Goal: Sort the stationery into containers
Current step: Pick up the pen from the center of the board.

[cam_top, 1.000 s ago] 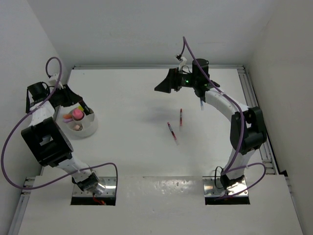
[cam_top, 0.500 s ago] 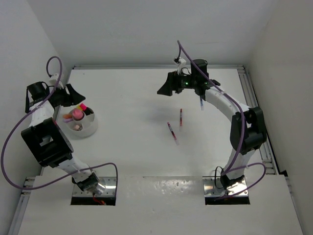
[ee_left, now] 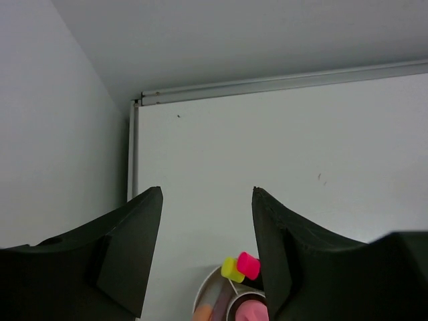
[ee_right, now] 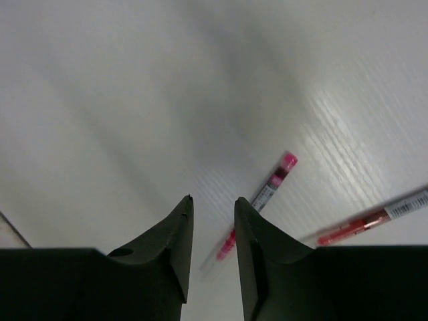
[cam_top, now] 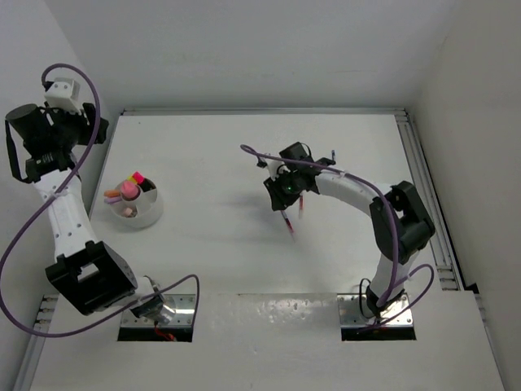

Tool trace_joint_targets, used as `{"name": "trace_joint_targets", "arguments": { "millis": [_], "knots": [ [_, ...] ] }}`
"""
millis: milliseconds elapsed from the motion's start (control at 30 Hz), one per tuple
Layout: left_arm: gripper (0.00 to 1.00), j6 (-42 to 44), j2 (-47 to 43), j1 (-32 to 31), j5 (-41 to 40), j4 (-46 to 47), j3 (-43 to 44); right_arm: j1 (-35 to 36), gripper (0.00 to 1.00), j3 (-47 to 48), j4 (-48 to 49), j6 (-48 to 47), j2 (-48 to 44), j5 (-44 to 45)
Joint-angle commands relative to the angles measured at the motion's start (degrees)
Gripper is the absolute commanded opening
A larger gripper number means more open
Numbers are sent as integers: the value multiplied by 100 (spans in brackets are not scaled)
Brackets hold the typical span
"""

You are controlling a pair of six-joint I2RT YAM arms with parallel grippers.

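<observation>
right gripper: claw nearly pinched, only a slim gap between the jaws, nothing in it. It sits low over the table mid-field, angled down at two loose pens. pink pen lies flat just past the fingertips, running diagonally. red pen is to its right, apart from it, its end cut off by the frame edge. The fingertips don't touch the table

left gripper: released, jaws wide, empty, held high at the far-left corner, well apart from the pens. dish stands on the table at the left side, below that gripper. In it: a pink highlighter, a yellow cap and a pink cap side by side, and an orange piece at the rim
</observation>
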Motion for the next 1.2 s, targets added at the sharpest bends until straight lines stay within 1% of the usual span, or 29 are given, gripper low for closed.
{"name": "trace_joint_targets", "arguments": {
  "millis": [0, 67, 200, 367, 400, 433, 567, 733, 800, 833, 867, 900, 933, 967, 1000, 1033, 1100, 1133, 1167],
  "knots": [
    [61, 301, -339, -102, -272, -433, 24, 79, 30, -207, -38, -70, -105, 945],
    [61, 564, -515, -242, -325, -643, -160, 132, 29, -383, 32, -9, -79, 1104],
    [62, 828, -1112, -498, -404, -688, -626, 168, 29, -559, 94, 45, 0, 1351],
    [63, 1092, -1552, -770, -457, -759, -978, 150, 29, -603, 94, 45, 185, 1316],
    [64, 1101, -1588, -797, -457, -785, -996, 159, 29, -603, 103, 45, 255, 1298],
    [64, 1145, -1623, -823, -439, -820, -996, 159, 29, -603, 85, 236, 299, 1246],
    [65, 1294, -1676, -867, -255, -996, -961, 203, 29, -498, 41, 308, 528, 1096],
    [65, 1496, -1729, -876, -167, -1171, -917, 290, 29, -445, 94, 343, 800, 1114],
    [66, 1811, -1808, -867, 253, -1486, -917, 361, 25, -402, 42, 352, 888, 1149],
    [66, 2179, -1843, -850, 447, -1627, -900, 370, 18, -358, -46, 370, 923, 1149],
    [67, 2400, -1913, -841, 788, -1794, -873, 405, 5, -279, -90, 387, 932, 1131],
    [67, 3063, -1948, -841, 1044, -2274, -856, 405, 1, -226, -126, 500, 932, 992],
    [67, 3531, -1966, -876, 1568, -2653, -760, 405, 0, -34, -265, 597, 915, 860],
    [67, 4145, -1940, -928, 1809, -3092, -681, 405, 0, 81, -354, 677, 897, 641],
    [67, 4717, -1914, -1016, 1941, -4036, -593, 396, 0, 204, -424, 764, 888, 430],
    [67, 5671, -1861, -1269, 2012, -4437, -531, 387, 0, 475, -512, 1000, 871, 106],
    [65, 6301, -1694, -1595, 1908, -5088, -373, 370, 0, 749, -574, 1343, 853, -334],
    [63, 6461, -1572, -1901, 1803, -5248, -320, 378, 0, 1063, -670, 1467, 853, -702],
    [62, 6776, -1492, -2061, 1767, -5537, -224, 344, 0, 1206, -697, 1799, 888, -949]
  ]
}}
